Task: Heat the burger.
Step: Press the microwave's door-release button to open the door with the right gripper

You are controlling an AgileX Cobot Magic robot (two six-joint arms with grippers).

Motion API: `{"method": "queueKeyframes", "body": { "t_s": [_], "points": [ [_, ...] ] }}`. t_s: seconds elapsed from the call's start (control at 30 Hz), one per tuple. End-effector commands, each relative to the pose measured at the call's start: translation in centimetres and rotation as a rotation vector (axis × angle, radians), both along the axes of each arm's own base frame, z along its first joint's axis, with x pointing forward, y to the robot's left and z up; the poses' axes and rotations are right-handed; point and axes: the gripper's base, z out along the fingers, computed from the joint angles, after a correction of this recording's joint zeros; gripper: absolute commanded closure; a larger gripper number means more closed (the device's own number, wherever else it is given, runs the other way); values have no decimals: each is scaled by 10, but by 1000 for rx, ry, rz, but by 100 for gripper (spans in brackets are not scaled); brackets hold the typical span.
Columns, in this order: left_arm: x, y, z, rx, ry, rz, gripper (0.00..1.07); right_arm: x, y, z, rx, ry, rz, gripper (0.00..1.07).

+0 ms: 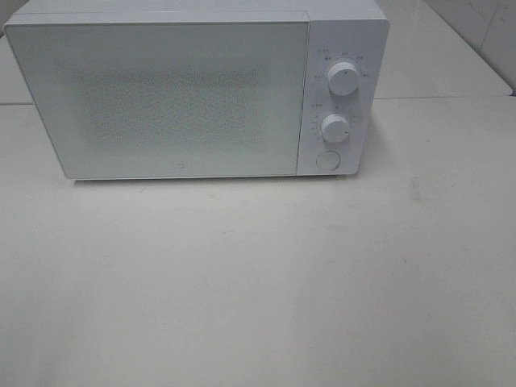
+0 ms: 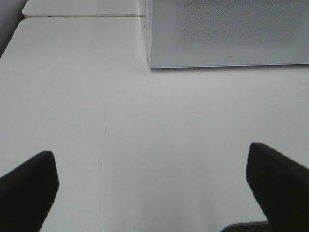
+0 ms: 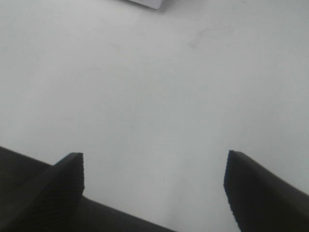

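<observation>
1. Now your left gripper (image 2: 149,152) and right gripper (image 3: 153,154) gape wide over the table (image 1: 258,282), holding nothing.
2. Your microwave (image 1: 177,97) sits shut, upper frame.
3. You cannot tell where the burger is.

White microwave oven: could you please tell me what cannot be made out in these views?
Burger: in no view; the white microwave oven has its speckled door shut, hiding the inside.
Markings round the white knobs: exterior high, too small.
Right wrist view: the edge cuts off all but a microwave corner.
</observation>
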Motion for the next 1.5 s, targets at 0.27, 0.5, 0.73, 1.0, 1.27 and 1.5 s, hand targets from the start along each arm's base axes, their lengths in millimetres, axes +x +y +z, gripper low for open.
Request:
{"method": "queueKeyframes", "body": {
  "t_s": [0.27,0.5,0.73,1.0,1.27,1.5],
  "points": [
    [-2,0,1,-8,-29,6,9,-37,-15,-12,8,-194,-130,31],
    [-2,0,1,-8,-29,6,9,-46,-16,-37,16,-269,-192,31],
    [-2,0,1,-8,-29,6,9,-61,-18,-38,22,-359,-221,31],
    [-1,0,1,-5,-25,8,9,-60,-18,-38,24,-357,-221,31],
    [-1,0,1,-6,-25,8,9,-53,-17,-26,19,-394,-219,32],
    [0,0,1,-7,-18,8,9,-31,-15,-13,28,-452,-204,32]
  ]
}}
